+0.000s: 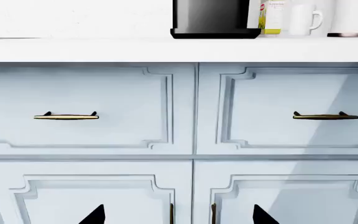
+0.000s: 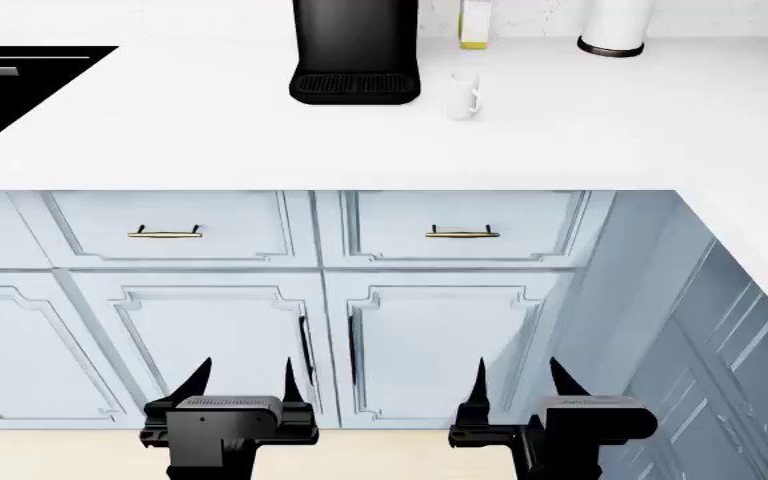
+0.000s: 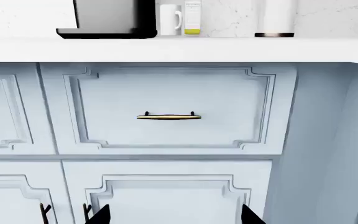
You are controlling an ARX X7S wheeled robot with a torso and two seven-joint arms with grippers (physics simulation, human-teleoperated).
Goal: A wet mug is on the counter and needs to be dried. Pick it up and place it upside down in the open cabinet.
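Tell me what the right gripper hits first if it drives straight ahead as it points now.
Probably the pale blue cabinet door below the drawer; the right gripper, jaws open, points at it. Depth unclear.

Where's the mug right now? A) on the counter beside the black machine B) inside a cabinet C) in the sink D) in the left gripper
A: the mug stands upright on the counter just right of the black machine; both grippers hang low, empty.

The yellow bottle (image 3: 192, 17) carries a label, apparently printed, too small to read.
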